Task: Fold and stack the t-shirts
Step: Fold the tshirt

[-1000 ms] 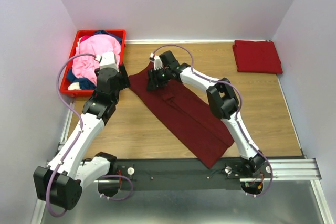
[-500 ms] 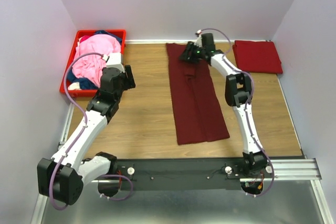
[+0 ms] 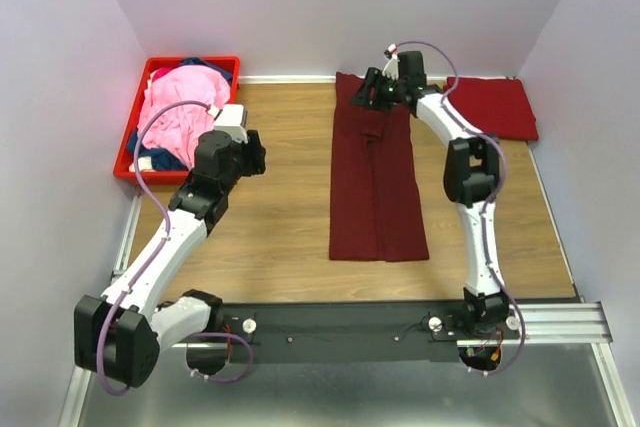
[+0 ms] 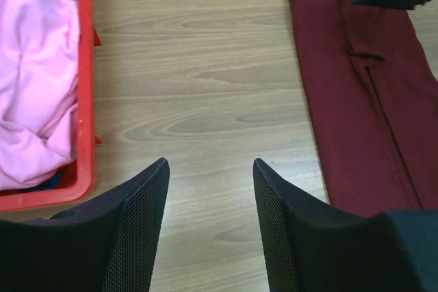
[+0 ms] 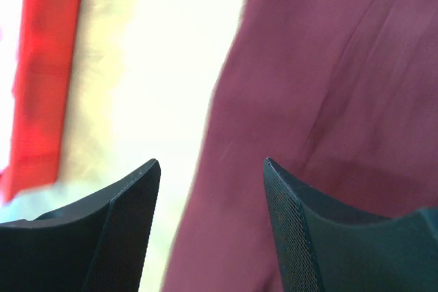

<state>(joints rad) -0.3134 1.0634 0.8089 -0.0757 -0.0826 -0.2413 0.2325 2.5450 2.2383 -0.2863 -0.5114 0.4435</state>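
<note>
A dark maroon t-shirt (image 3: 375,187), folded into a long narrow strip, lies flat on the table and runs from the back edge toward the front. My right gripper (image 3: 368,95) hovers over its far end, open, with maroon cloth (image 5: 308,66) under the right gripper (image 5: 212,162) and nothing pinched. My left gripper (image 3: 255,152) is open over bare wood between the crate and the strip, apart from both. In the left wrist view the left gripper (image 4: 209,162) holds nothing, and the maroon t-shirt (image 4: 369,100) lies to its right. A folded red t-shirt (image 3: 490,107) sits at the back right.
A red plastic crate (image 3: 190,60) stands at the back left with a crumpled pink t-shirt (image 3: 175,112) and some navy cloth (image 3: 165,157) in it. The crate's rim (image 4: 85,66) and the pink t-shirt (image 4: 34,66) fill the left of the left wrist view. Walls close three sides.
The right gripper carried the maroon shirt's far end back and to the right, swinging the strip from diagonal to straight. The left gripper shifted slightly to the right, away from the crate.
</note>
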